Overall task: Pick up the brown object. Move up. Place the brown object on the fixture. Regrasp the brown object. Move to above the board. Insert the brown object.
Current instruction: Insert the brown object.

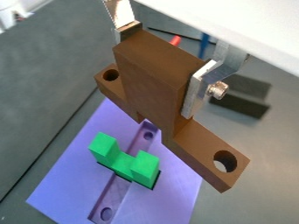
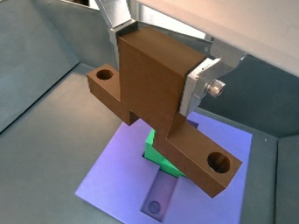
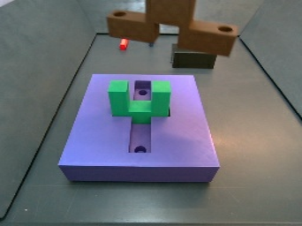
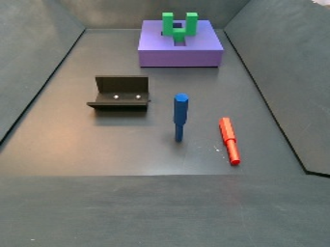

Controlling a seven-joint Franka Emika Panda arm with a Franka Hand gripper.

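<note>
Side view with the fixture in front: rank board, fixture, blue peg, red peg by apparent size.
1. board, though farthest away
2. fixture
3. blue peg and red peg: similar length, not ranked

The end effector is out of this view; in a wrist view it holds the brown object.

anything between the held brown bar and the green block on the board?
Nothing. In both wrist views the end effector holds the brown bar in open air above the green block and purple board.
</note>
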